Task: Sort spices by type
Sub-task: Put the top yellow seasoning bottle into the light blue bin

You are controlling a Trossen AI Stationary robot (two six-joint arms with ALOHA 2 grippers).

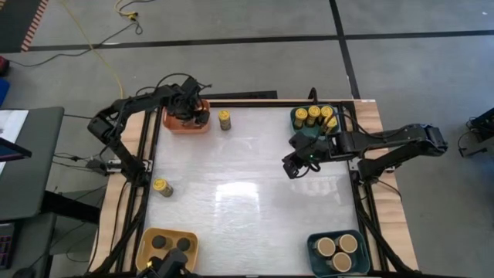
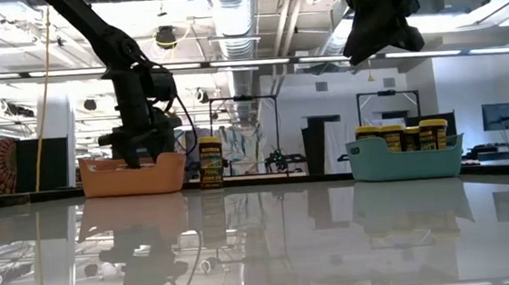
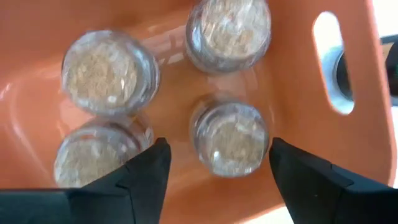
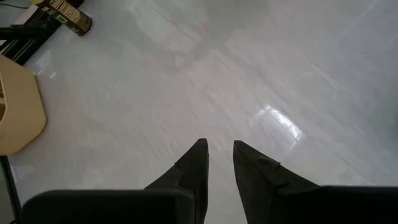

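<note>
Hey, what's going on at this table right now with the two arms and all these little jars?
The robot is sorting spice jars into bins by type. The left claw hangs open over the orange bin, which holds four small grey-topped jars. The right claw is above the bare table near the teal bin of yellow-lidded jars, nearly closed and holding nothing. Two yellow-lidded jars are unsorted on the table: one beside the orange bin, one near the left edge.
</note>
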